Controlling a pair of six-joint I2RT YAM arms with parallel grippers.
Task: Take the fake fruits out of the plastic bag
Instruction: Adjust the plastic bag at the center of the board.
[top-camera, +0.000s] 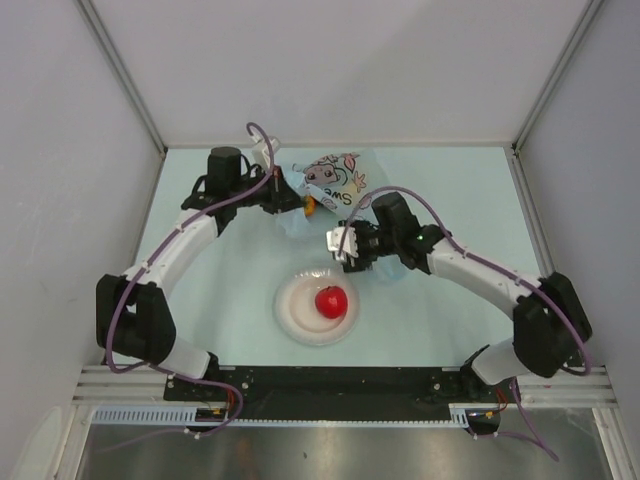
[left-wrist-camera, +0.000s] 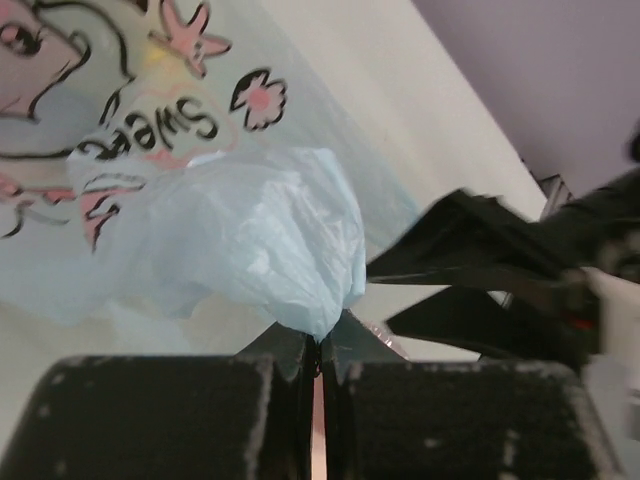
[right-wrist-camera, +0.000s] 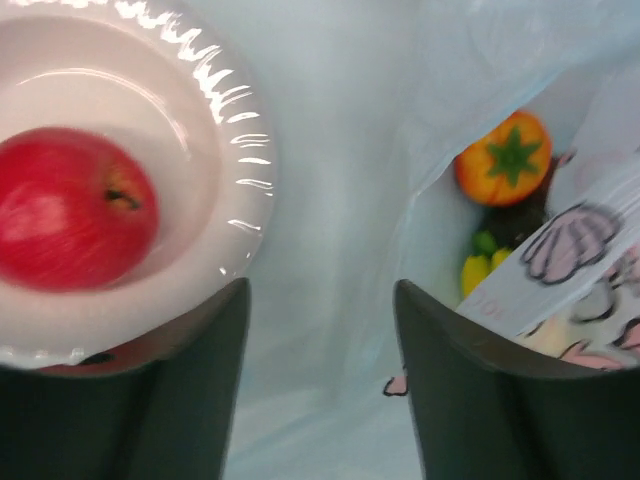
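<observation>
The light-blue plastic bag (top-camera: 335, 178) lies at the back of the table, printed with a cartoon figure and pink shapes. My left gripper (left-wrist-camera: 318, 345) is shut on a bunched fold of the plastic bag (left-wrist-camera: 250, 230) and holds that edge up. My right gripper (right-wrist-camera: 320, 300) stands open with nothing between its fingers, above the bag's thin film, between the plate and the bag's mouth. A red apple (right-wrist-camera: 70, 220) lies in the white plate (right-wrist-camera: 240, 150). Inside the bag's mouth show an orange-red fruit (right-wrist-camera: 503, 158), a dark purple one (right-wrist-camera: 520, 222), a green one (right-wrist-camera: 485, 242) and a yellow one (right-wrist-camera: 478, 270).
The white plate (top-camera: 292, 312) with the red apple (top-camera: 331, 300) sits in the middle of the pale table, in front of the bag. Grey walls close in the table at the left, back and right. The right arm (left-wrist-camera: 520, 260) shows dark in the left wrist view.
</observation>
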